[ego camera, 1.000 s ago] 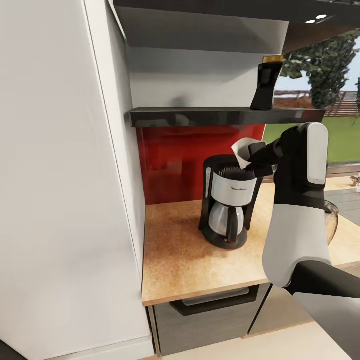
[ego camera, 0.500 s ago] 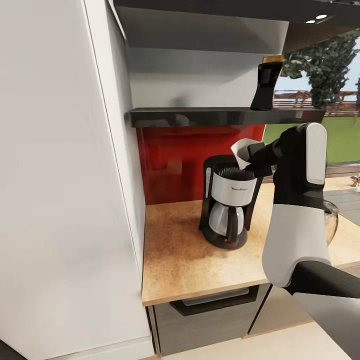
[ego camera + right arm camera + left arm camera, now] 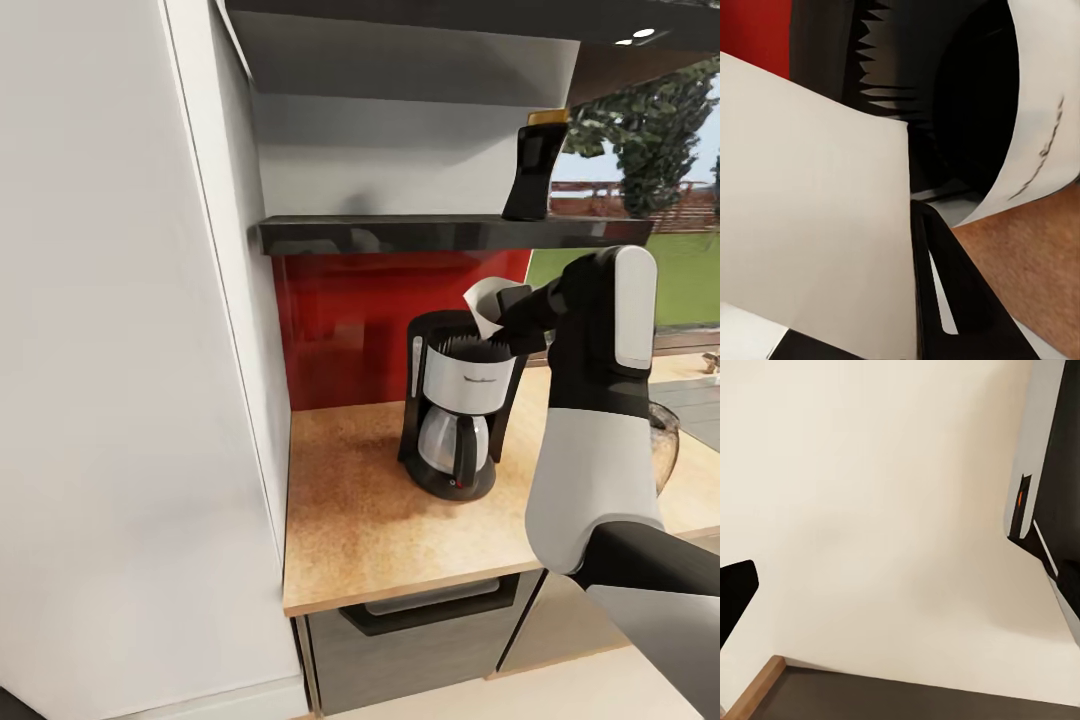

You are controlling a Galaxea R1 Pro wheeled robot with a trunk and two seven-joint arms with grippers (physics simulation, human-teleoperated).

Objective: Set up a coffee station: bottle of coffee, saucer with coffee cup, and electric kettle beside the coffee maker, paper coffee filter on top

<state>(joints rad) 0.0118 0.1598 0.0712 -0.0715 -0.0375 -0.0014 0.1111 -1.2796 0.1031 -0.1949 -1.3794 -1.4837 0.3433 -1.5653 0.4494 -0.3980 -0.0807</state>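
Matt paper filter (image 3: 484, 301), speckled countertop (image 3: 360, 500)

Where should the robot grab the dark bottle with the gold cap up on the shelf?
Probably around the middle of the tall dark coffee bottle, below its gold cap. It stands upright near the right end of the black shelf, with open space in front, so a claw could likely come straight in from the front, fingers on either side of its narrow body. The right claw is busy holding the white paper filter.

Countertop (image 3: 350, 520) — coffee maker (image 3: 462, 400); shelf (image 3: 400, 234) — bottle (image 3: 532, 165)
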